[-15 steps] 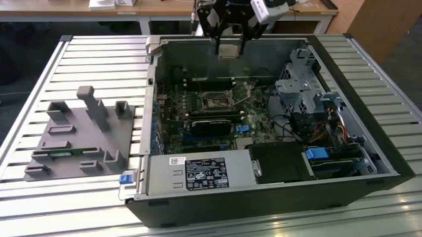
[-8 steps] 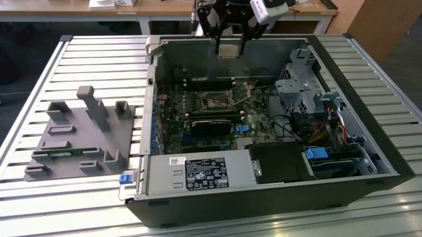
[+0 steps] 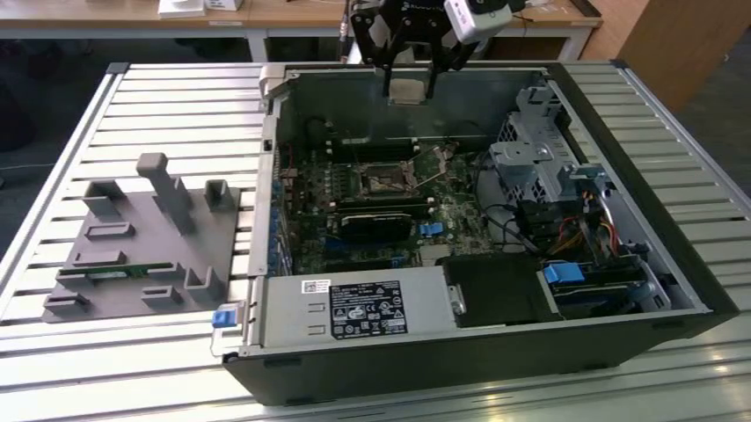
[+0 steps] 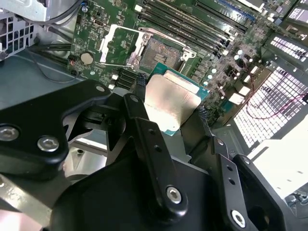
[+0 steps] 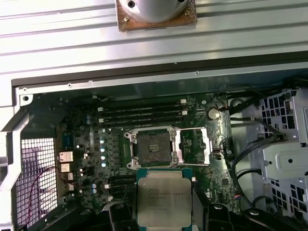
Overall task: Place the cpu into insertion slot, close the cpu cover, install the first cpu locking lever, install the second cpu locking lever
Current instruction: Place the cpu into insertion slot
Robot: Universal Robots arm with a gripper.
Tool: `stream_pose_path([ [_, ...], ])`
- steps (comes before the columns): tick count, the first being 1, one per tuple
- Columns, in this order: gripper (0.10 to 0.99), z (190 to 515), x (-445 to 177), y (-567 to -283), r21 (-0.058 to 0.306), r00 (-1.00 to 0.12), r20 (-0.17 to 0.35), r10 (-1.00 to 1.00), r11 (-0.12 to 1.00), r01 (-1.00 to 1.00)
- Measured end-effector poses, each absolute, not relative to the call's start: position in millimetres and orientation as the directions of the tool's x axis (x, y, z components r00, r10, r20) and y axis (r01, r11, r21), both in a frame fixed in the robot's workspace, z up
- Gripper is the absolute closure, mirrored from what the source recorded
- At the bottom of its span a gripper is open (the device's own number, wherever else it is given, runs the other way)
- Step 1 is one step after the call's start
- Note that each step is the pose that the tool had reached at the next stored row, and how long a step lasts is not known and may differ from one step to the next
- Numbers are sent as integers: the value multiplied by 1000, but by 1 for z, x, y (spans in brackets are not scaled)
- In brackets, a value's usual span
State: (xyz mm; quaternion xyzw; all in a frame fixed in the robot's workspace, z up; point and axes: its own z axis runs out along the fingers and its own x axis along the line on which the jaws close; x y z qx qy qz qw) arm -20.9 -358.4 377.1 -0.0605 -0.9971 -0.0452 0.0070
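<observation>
Exterior view: gripper [image 3: 407, 86], fingers clamped on the cpu [image 3: 407, 92], held high over the computer case [image 3: 470, 360] at its far edge. First wrist view: socket [image 5: 151, 148] bare, mid-motherboard [image 5: 91, 144]; cpu cover [image 5: 192, 144] swung open just beside it.

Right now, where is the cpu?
In the exterior view the cpu is held in the gripper, in the air above the open computer case, not yet in the empty insertion slot.
</observation>
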Motion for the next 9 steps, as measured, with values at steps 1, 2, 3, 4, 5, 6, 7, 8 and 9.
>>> stream_pose_path([
  [1,545,377,-21,-358,89,-992,19,122,988,123],
  [2,545,377,-21,-358,89,-992,19,125,988,126],
  [3,545,377,-21,-358,89,-992,19,127,988,128],
  [4,545,377,-21,-358,89,-991,19,129,987,130],
  [5,545,377,-21,-358,89,-991,19,130,987,132],
  [6,545,377,-21,-358,89,-991,19,132,987,133],
  [7,545,377,-21,-358,89,-991,19,134,987,135],
  [8,545,377,-21,-358,89,-991,19,135,987,137],
  [9,545,377,-21,-358,89,-990,19,137,986,138],
])
